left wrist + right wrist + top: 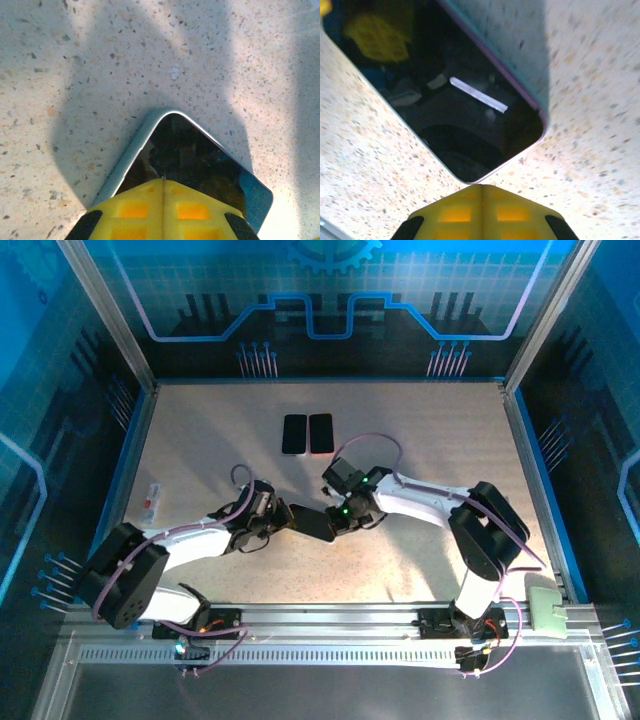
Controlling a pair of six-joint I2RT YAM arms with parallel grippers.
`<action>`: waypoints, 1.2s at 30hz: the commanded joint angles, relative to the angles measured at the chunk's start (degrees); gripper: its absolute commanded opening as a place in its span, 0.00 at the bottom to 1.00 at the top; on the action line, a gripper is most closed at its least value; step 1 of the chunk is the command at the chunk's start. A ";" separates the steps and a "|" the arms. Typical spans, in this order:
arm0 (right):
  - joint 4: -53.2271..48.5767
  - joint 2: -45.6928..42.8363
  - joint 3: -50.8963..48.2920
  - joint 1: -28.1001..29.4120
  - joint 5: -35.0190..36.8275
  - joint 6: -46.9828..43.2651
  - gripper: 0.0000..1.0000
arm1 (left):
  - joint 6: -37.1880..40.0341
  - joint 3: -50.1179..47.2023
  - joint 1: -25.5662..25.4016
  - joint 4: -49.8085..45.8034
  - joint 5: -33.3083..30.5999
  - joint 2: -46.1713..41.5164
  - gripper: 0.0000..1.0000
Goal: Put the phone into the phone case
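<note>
- Left gripper (287,517) and right gripper (336,519) both have their yellow fingers pressed flat together with nothing pinched between them. They meet from opposite sides at the phone (313,526).
- Clear packet (150,502): well to the left of the phone, near the table's (440,440) left edge.
- Left gripper, wrist view (162,189): the joined fingertips sit over the near part of the phone (200,155), with one pale-edged corner of it jutting out beyond them. Whether they press on it I cannot tell.
- Left slab (294,433) and right slab (320,433): two dark flat pieces side by side, touching or nearly so, well beyond the phone towards the far wall. The right one shows a reddish edge. Which of them is the case I cannot tell.
- Phone: lies flat on the speckled table, screen up and turned askew, between the two grippers.
- Right gripper, wrist view (482,194): a rounded corner of the phone (455,100) points at the joined fingertips and ends just at them. The glass reflects a bright bar and a yellow blur.
- Pale green piece (548,606): far to the right of the phone, on the rail at the near right corner.
</note>
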 commanded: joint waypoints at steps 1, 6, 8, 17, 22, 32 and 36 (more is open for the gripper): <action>-1.77 -1.08 2.57 -1.78 0.04 -2.51 0.00 | 2.01 1.18 0.03 -3.66 0.63 -2.56 0.00; -2.05 1.76 4.48 -3.28 1.19 -4.27 0.00 | 2.23 1.22 0.01 -4.01 1.10 -2.15 0.00; -1.87 2.89 4.81 -3.62 1.32 -4.77 0.00 | 1.74 0.72 0.05 -3.31 1.24 -1.43 0.00; -2.17 7.06 5.28 -4.26 1.70 -5.83 0.00 | 0.72 -0.71 0.02 -0.32 2.03 1.73 0.00; -1.96 9.21 4.83 -4.28 1.71 -5.89 0.00 | 0.63 -0.80 0.01 0.57 2.13 2.98 0.00; 1.87 15.43 0.01 -2.30 0.61 -4.66 0.00 | 0.00 -1.46 0.08 2.71 2.53 5.23 0.00; 3.62 17.86 -3.21 -1.24 0.06 -3.47 0.00 | -0.32 -1.95 0.05 3.98 2.48 6.06 0.00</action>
